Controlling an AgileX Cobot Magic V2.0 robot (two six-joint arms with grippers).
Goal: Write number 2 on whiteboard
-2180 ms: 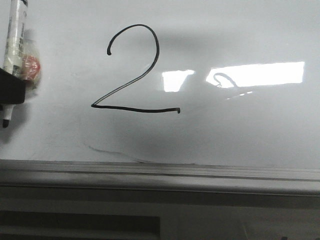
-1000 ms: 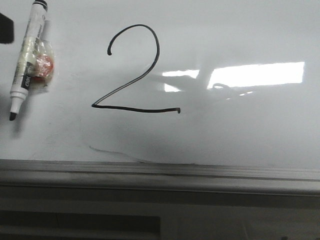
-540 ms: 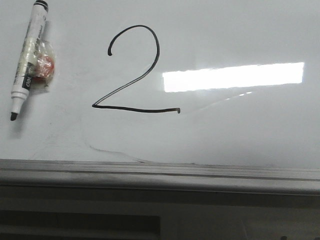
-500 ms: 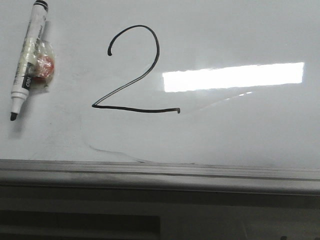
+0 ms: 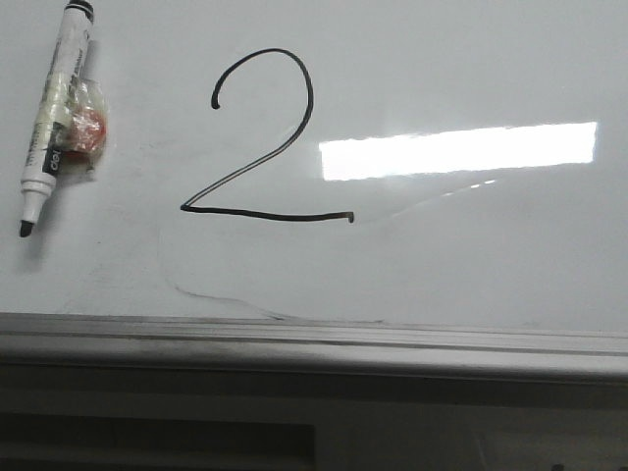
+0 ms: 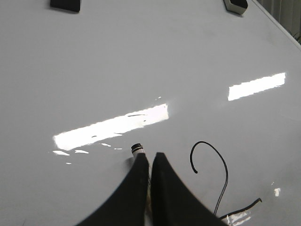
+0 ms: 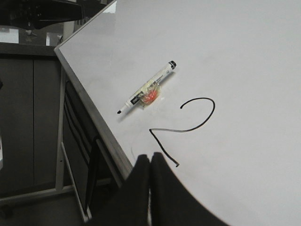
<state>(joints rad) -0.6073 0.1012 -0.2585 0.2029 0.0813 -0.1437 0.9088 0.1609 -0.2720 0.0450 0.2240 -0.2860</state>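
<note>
The number 2 (image 5: 265, 216) is drawn in thin black line on the whiteboard (image 5: 471, 255), above its grey rail (image 5: 314, 339). It also shows in the left wrist view (image 6: 204, 142) and the right wrist view (image 7: 162, 148). A black-tipped white marker (image 5: 54, 118) lies loose on the board left of the 2, with a red-orange lump (image 5: 86, 130) taped to it. My left gripper (image 6: 149, 156) is shut and empty above the marker, whose end (image 6: 137, 149) peeks out past the fingertips. My right gripper (image 7: 150, 156) is shut and empty over the board's front edge near the 2's base. No gripper shows in the front view.
Two dark objects (image 6: 66, 4) (image 6: 235, 5) sit at the board's far edge. The board's metal stand and dark floor (image 7: 61, 141) lie beyond its front edge. A bright rectangular reflection (image 5: 456, 149) lies right of the 2.
The left gripper, which held the marker at the left, let it go onto the board and left the front view. The arm's reflection has gone from the bright patch.
</note>
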